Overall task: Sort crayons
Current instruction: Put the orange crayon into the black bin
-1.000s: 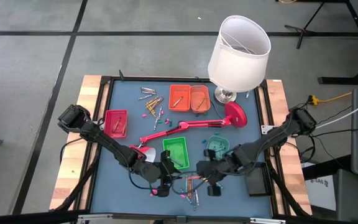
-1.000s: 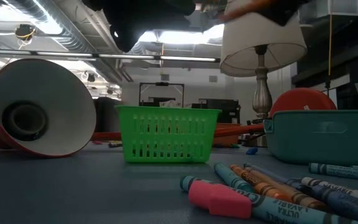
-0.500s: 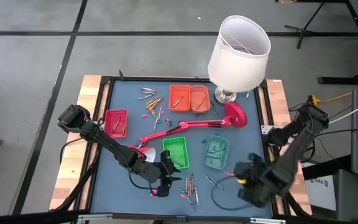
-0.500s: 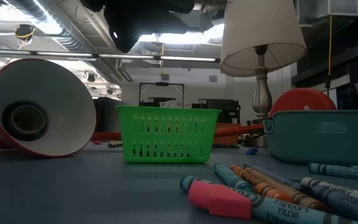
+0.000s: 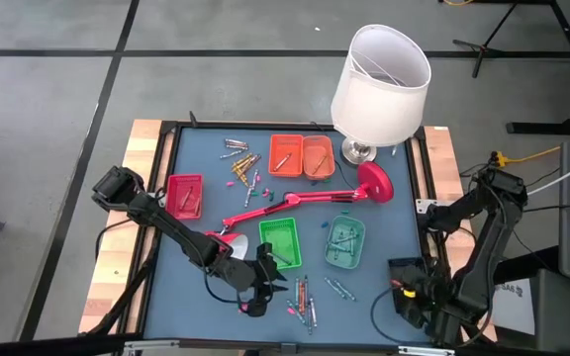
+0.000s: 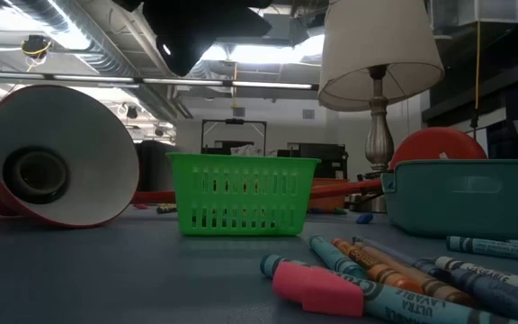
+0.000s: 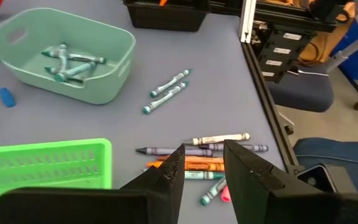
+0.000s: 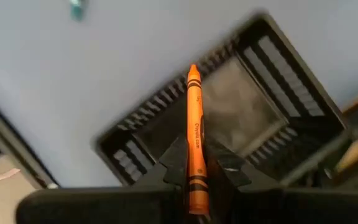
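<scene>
Holding an orange crayon [image 8: 194, 140] clenched between its two fingers, your right gripper [image 5: 401, 288] hangs over a black tray [image 8: 229, 121] at the near right corner of the desk [image 5: 206, 148], well apart from the other trays; the crayon points forward past the fingertips, its tip at the tray's rim, which suggests a drop into that tray is intended; the tray looks empty from this angle. Your left gripper [image 7: 204, 168] hovers beside the green basket [image 5: 280, 242], released and holding nothing, its fingers framing the loose pile of crayons [image 7: 197, 155] lying flat on the desk just ahead; that pose reads as lining up the next pick, likely one of the grey, orange or white sticks in the gap. Sorting is partly done: the teal tray [image 7: 61, 53] holds several teal crayons, two more teal ones [image 7: 166, 90] lie just beside it, and the orange trays [image 5: 303, 155] and red tray [image 5: 184, 195] at the far side hold a few pieces; more crayons [image 5: 240, 163] lie scattered near the orange trays. A red desk lamp [image 5: 305, 198] lies across the middle, so reaches must go around it; a white-shaded lamp [image 5: 379, 84] stands at the far right corner.
</scene>
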### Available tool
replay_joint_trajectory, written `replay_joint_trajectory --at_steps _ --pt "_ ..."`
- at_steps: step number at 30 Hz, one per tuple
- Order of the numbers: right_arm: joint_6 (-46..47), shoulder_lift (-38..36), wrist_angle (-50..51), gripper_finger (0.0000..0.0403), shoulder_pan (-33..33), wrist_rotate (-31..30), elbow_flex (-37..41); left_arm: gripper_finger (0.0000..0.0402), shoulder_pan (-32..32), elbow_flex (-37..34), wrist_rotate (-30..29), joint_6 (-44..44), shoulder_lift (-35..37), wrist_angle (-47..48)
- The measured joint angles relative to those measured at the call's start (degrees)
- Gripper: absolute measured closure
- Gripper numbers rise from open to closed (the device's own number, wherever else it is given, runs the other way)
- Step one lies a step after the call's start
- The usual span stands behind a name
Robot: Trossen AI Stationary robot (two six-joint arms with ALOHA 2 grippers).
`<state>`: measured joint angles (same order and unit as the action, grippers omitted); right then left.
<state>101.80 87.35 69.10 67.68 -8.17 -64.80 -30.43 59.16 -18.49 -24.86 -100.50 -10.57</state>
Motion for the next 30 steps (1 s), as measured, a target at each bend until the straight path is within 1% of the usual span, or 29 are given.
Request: replay_joint_trajectory --at_steps 3,6,9,15,19,22,25,30 --pt "-0.02 0.00 0.06 0.0369 -0.20 4.48 1.49 0.0306 -0.69 0.00 0.11 0.00 -1.62 -0.85" --pt "-0.03 0.00 -0.20 0.0368 -0.20 6.26 2.65 0.0300 -1.29 0.00 0.23 0.02 -3.33 -2.07" --pt "-0.02 0.00 -0.37 0.0368 -0.20 6.30 3.17 0.0292 -1.54 0.00 0.38 0.94 -4.65 -3.87" --pt "-0.04 0.00 -0.38 0.0368 -0.20 6.30 3.22 0.0270 -1.54 0.00 1.62 6.86 -6.87 -9.53" --pt "-0.04 0.00 -0.32 0.0368 -0.20 6.30 3.22 0.0255 -1.56 0.00 1.72 8.59 -8.39 -10.58" --pt "-0.44 0.00 -0.36 0.0364 -0.20 6.29 3.22 0.0251 -1.51 0.00 3.14 8.98 -10.05 -11.45" --pt "-0.61 0.00 -0.20 0.0343 -0.20 6.29 3.22 0.0251 -1.51 0.00 4.45 9.01 -11.84 -11.65" --pt "-0.72 0.00 -0.09 0.0284 -0.20 6.28 3.22 0.0250 -1.52 0.00 4.54 9.27 -14.30 -12.30"
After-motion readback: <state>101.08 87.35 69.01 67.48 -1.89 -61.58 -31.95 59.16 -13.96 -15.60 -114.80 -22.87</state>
